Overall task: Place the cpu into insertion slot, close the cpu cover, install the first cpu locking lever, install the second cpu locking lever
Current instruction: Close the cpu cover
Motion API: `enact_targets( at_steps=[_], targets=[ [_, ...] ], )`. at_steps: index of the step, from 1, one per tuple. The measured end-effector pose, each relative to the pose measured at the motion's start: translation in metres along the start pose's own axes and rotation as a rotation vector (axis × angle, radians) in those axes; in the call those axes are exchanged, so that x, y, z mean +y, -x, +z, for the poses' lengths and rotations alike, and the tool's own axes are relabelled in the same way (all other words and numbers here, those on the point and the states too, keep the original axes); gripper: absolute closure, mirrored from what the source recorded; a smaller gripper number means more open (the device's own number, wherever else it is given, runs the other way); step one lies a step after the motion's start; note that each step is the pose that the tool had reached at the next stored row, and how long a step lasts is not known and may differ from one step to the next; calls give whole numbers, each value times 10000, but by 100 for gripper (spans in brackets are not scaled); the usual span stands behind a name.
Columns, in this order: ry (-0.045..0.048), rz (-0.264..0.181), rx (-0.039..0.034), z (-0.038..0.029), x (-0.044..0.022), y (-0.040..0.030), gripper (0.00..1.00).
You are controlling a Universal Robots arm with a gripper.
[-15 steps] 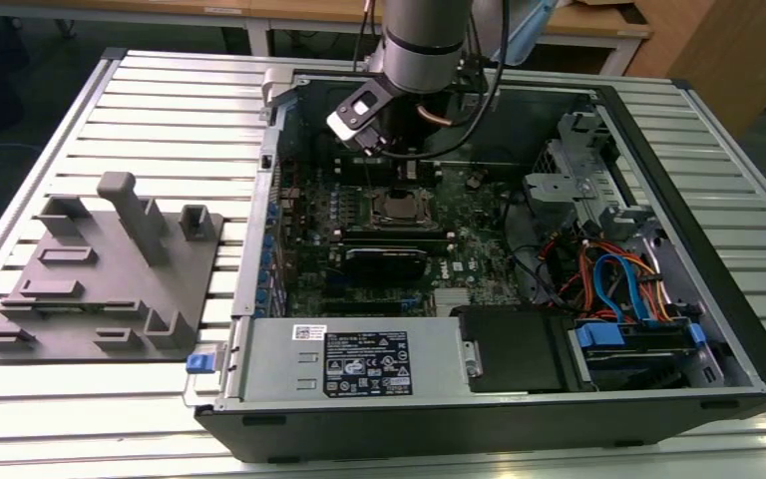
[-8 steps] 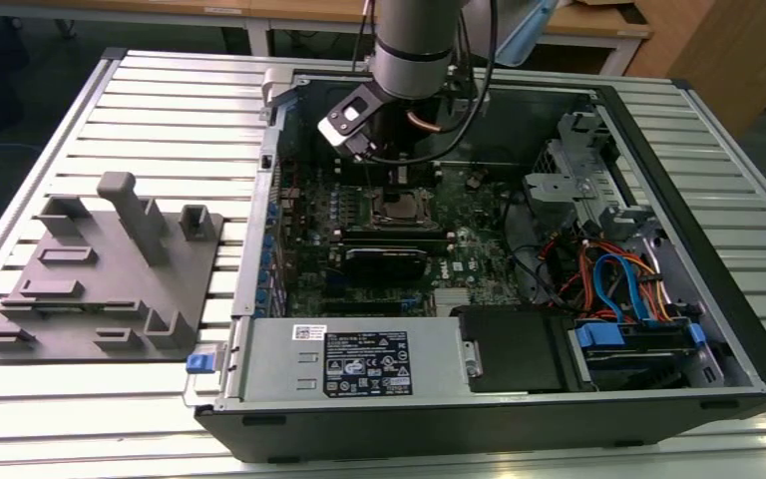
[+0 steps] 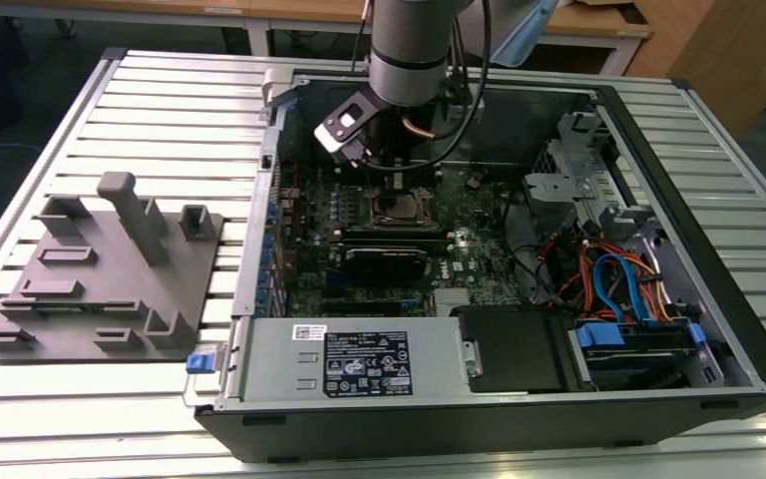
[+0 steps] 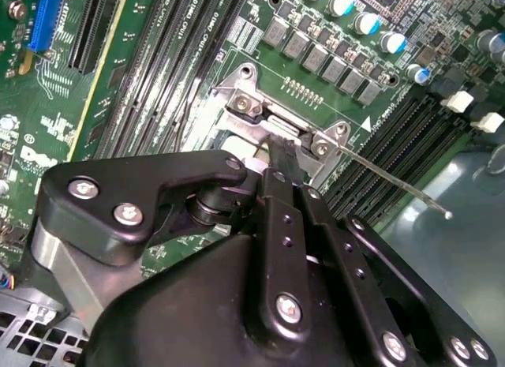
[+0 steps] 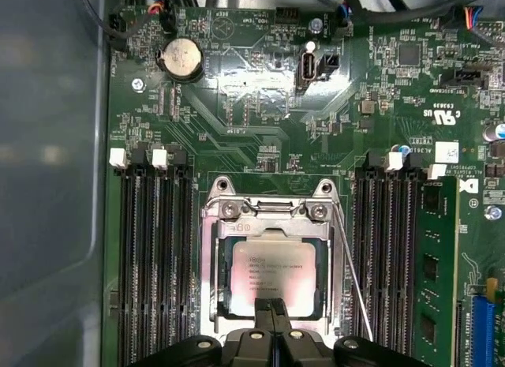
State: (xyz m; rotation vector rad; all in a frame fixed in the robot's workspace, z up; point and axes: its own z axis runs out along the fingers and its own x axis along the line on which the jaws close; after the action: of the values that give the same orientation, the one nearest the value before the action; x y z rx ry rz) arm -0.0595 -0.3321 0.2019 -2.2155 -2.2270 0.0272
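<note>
Exterior view: a black open-sided computer case (image 3: pixel 490 424) lies on a silver slatted metal desk (image 3: pixel 117 90). A grey plastic fixture plate with upright blocks (image 3: pixel 104 279) sits on the desk at the exterior view's left. A grey robot arm (image 3: pixel 410 55) comes down from the upper middle of the frame into the case. Its black gripper (image 3: pixel 394 188) hangs just above the small square silver-grey cpu (image 3: pixel 403 208), which lies on the green circuit board (image 3: pixel 477 215) in the upper middle of the case.

Second wrist view: the gripper's black linkage is in the foreground. The narrow black fingers (image 4: pixel 286 166) are together, with nothing seen between them. Their tips are at the silvery metal hinge end of the cpu cover (image 4: pixel 260 118). A thin silver wire locking lever (image 4: pixel 394 181) runs from that hinge, and its free end is out past the long black slots.

First wrist view: the cpu (image 5: pixel 272 268) sits inside the insertion slot (image 5: pixel 223 292), the square black-framed socket. The cpu cover (image 5: pixel 276 227), a thin silvery frame plate with a square window, lies flat around the chip. The fingers (image 5: pixel 264 312), pressed together, rest over the chip's near edge. The wire lever (image 5: pixel 353 280) slants away beside the cover.
</note>
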Motion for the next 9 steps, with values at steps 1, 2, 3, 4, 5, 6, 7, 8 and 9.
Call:
enact_targets(
  at_steps=[1,2,3,4,5,6,7,8,9],
  targets=[
    [-1,0,-1,3,-4,0,90],
    [0,0,-1,6,-6,0,90],
    [0,-1,0,9,-8,0,90],
    [1,0,1,13,-11,-1,90],
    [1,0,2,19,-12,-1,90],
    [1,-1,0,24,-12,-1,90],
    [-2,-2,-3,27,-13,0,90],
    [-2,-1,-3,27,-14,0,90],
    [-2,0,-3,27,-14,0,90]
  ],
)
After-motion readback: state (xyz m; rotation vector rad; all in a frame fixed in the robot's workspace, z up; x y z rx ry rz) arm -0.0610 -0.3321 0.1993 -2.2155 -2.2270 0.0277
